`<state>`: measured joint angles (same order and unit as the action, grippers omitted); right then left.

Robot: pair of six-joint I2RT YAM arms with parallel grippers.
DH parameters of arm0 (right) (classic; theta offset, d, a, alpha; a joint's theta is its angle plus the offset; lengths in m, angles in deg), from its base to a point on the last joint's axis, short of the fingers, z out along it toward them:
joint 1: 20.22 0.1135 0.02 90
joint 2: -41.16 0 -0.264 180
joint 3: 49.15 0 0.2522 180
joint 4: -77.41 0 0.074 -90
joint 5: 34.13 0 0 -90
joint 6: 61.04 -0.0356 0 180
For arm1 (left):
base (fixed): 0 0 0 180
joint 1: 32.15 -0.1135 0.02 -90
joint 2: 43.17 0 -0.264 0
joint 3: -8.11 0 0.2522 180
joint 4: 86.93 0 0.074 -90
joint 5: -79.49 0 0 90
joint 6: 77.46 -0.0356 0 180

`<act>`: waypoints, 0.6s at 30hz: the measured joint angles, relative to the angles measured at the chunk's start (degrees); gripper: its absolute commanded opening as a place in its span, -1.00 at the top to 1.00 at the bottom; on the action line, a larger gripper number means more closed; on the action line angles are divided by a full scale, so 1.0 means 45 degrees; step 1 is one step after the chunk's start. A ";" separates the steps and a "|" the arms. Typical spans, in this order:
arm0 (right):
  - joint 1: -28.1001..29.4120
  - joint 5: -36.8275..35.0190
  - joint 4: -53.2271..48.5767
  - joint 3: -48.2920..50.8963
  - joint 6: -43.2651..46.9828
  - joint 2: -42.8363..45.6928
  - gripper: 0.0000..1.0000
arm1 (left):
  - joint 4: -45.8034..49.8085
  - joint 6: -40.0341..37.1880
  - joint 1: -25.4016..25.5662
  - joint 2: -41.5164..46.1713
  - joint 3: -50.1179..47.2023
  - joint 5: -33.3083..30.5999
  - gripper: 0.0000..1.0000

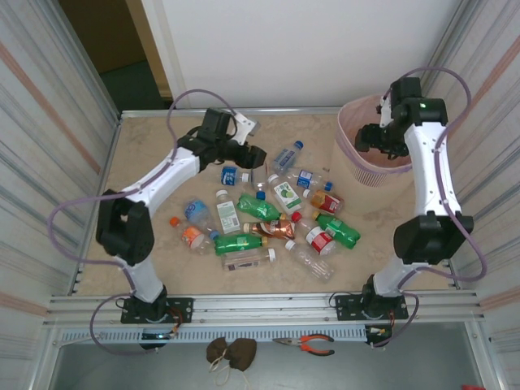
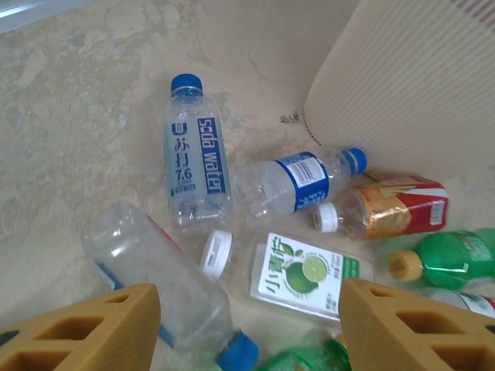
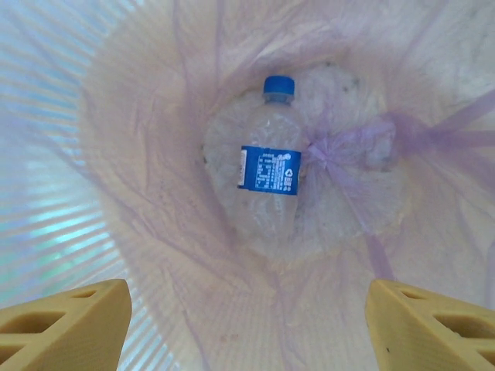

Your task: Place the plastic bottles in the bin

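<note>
Plastic bottles (image 1: 260, 207) litter a mottled beige table (image 1: 146, 162) beside the bin (image 1: 357, 166).
Ribbed panels (image 1: 49, 122) flank it. One bottle label (image 2: 197, 166) reads "Soda water 7.6". The left gripper (image 2: 247, 325) is spread and empty over the pile. The right gripper (image 3: 247, 325) is spread and empty above the bin, with a blue-labelled bottle (image 3: 267, 174) inside.

The top camera looks down from above and behind the arm bases (image 1: 150, 309) onto the whole bench (image 1: 374, 203). The left wrist camera hangs close over bottles (image 2: 197, 174), and the right one looks straight down into the bin (image 3: 116, 154). The top view shares both.
</note>
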<state>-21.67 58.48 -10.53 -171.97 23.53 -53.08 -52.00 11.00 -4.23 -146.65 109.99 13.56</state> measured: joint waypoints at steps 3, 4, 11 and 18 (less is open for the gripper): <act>-0.0044 0.0000 0.0491 0.0544 -0.0180 0.0860 -0.56 | -0.0087 -0.0102 0.0321 -0.1258 0.1054 -0.0466 -0.26; -0.0044 0.0000 0.0602 0.0748 -0.0287 0.1127 -0.56 | -0.0097 -0.0180 0.0442 -0.1734 0.1477 -0.0661 -0.26; -0.0155 -0.0073 0.1239 0.1321 -0.0665 0.2118 -0.56 | -0.0097 -0.0714 0.1064 -0.4435 0.3876 -0.1540 -0.27; -0.0262 -0.0189 0.1350 0.1549 -0.0699 0.2725 -0.56 | -0.0024 -0.1205 0.1292 -0.6499 0.5688 -0.2050 -0.29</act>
<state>-22.85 57.63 -4.45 -165.00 20.38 -40.82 -52.11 5.58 1.58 -175.90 135.59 4.34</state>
